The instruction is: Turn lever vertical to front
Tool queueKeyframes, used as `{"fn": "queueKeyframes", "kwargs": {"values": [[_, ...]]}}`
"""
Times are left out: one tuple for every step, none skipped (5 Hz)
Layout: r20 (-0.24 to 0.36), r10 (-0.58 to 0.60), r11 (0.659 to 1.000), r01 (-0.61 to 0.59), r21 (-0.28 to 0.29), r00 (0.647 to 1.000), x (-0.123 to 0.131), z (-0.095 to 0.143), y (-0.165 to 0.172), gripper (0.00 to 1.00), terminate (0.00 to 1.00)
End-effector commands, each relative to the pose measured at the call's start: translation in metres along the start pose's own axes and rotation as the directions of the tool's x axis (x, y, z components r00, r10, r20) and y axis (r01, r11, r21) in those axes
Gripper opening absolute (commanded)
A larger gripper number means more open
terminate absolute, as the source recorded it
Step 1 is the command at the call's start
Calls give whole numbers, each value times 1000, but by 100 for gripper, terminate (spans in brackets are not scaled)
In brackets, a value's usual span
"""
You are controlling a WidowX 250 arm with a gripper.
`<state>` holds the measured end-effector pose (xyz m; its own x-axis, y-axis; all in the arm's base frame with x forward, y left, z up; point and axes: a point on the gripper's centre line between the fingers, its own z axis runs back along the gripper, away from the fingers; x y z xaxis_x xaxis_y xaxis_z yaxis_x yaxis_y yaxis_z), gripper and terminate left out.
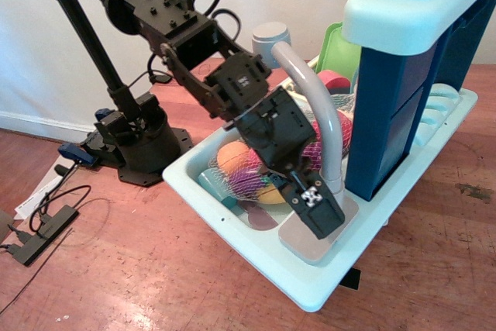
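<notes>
The grey toy faucet stands at the front corner of the pale sink (256, 249). Its tall curved spout (316, 102) rises from a collar (338, 186) on a flat grey base (304, 243). My black gripper (319, 213) reaches down from the upper left and lies over the left side of the collar and base. Its finger (314, 201) bears a small white marker. The lever does not show; the gripper covers the spot beside the collar. I cannot tell whether the jaws are open or shut, or whether they hold anything.
The sink holds a net bag of toy fruit (240, 172). A blue and white toy cabinet (403, 106) stands right behind the faucet. A green board (337, 52) is at the back. The arm's base (139, 145) and cables (46, 215) lie at left.
</notes>
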<state>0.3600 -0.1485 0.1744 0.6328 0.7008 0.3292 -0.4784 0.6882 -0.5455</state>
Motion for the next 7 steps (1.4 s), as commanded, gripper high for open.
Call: {"fn": "queueKeyframes", "kwargs": {"values": [[33, 38, 995, -41, 95, 999, -1, 27, 47, 100, 0], [57, 61, 990, -67, 121, 997, -7, 49, 69, 100, 0], [56, 79, 986, -86, 145, 995, -16, 61, 90, 100, 0], [47, 104, 975, -111, 194, 993, -31, 81, 111, 100, 0], [45, 84, 976, -91, 198, 995, -43, 109, 114, 100, 0], [45, 84, 976, -91, 198, 995, -43, 109, 114, 100, 0], [45, 84, 976, -91, 198, 995, -43, 109, 114, 100, 0]]}}
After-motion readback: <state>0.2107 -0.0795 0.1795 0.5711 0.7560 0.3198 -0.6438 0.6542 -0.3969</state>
